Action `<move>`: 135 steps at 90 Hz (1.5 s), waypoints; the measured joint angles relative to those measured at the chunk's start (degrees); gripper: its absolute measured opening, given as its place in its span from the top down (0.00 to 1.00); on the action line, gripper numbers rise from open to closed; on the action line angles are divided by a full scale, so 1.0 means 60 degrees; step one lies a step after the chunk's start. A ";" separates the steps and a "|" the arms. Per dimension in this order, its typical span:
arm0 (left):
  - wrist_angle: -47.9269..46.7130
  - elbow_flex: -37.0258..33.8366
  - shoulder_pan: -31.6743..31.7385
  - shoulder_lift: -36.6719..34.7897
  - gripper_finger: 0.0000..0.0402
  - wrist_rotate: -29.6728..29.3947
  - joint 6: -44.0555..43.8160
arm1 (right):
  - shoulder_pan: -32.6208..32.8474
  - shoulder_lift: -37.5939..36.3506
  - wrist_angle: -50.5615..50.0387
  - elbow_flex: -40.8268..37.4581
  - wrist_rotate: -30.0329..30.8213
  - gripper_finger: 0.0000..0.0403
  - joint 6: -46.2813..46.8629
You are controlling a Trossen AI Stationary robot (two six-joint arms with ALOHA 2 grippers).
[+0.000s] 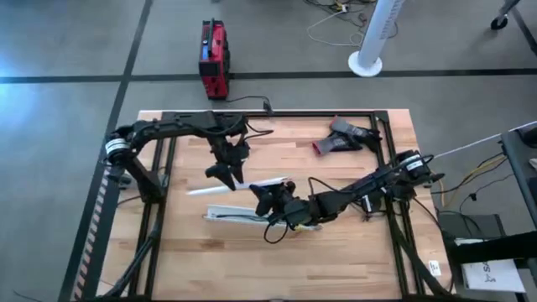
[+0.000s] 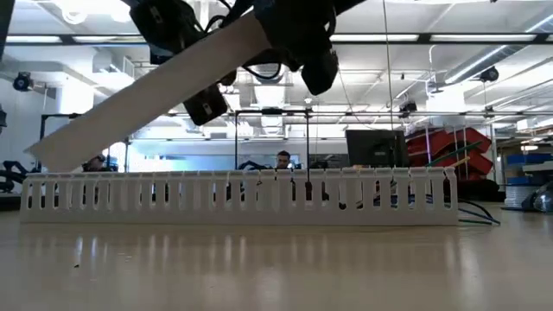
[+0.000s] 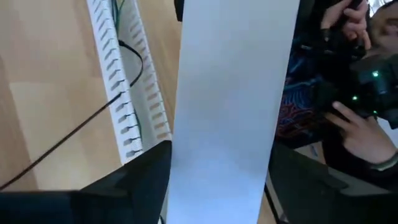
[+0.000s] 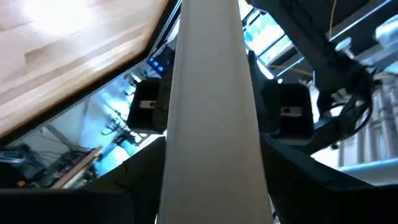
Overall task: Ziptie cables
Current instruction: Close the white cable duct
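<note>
Cables (image 3: 141, 61) lie in the slotted channel (image 3: 127, 115) on the table (image 1: 193, 252), greenish strands running along its trough and one dark wire looping out over its wall onto the wood. I cannot make out the ziptie in any view. The left gripper (image 1: 225, 174) appears clamped across the width of a flat white cover (image 3: 233, 93), with a finger (image 3: 146, 177) against each long edge. The right gripper (image 1: 273, 200) seems to pinch the same strip farther along in the same way. In the low view the cover hangs tilted above the channel, its low end just over the slotted wall and its high end up at the grippers. The step in hand looks like handling this cover so that the wires are free for bundling. To do it well, both arms should move as one, since any difference in pace would twist or bow the strip between the two grips. The low end should be raised clear of the slot teeth before any sideways travel, or it may snag and drag the channel. The cover is best put down well apart from the channel and away from the dark wire trailing out, so that nothing tugs the limp strands from the trough.
</note>
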 joint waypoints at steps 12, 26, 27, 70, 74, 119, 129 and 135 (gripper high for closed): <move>-0.0301 0.0000 -0.0167 0.0000 0.44 0.0063 0.0194 | 0.0007 0.0000 0.0011 0.0079 -0.0182 0.47 -0.0097; -0.0313 0.0000 -0.0294 0.0000 0.50 0.0056 0.0327 | 0.0022 0.0004 0.0005 0.0114 -0.0232 0.47 -0.0197; -0.0313 0.0000 -0.0294 0.0000 0.50 0.0055 0.0327 | 0.0022 0.0004 0.0005 0.0114 -0.0232 0.47 -0.0197; -0.0264 0.0000 -0.0294 -0.0010 0.86 -0.0512 0.0230 | 0.0009 0.0017 -0.0039 0.0125 -0.0375 0.47 0.0089; -0.0385 0.0004 -0.0294 -0.0018 0.87 -0.0692 0.0120 | 0.0003 0.0023 -0.0258 0.0100 -0.0200 0.47 0.0096; -0.1104 -0.0200 0.0010 -0.1720 0.95 -0.2219 -0.0593 | -0.0221 0.0033 -0.0510 -0.0263 0.0281 0.47 0.1782; -0.0667 -0.0673 -0.0021 -0.2290 0.97 -0.2138 -0.0698 | -0.0413 0.0029 -0.0494 -0.0518 0.0358 0.47 0.1723; -0.0323 -0.1012 -0.0032 -0.2660 0.98 -0.2121 -0.0827 | -0.0466 0.0022 -0.0459 -0.0588 0.0379 0.47 0.1716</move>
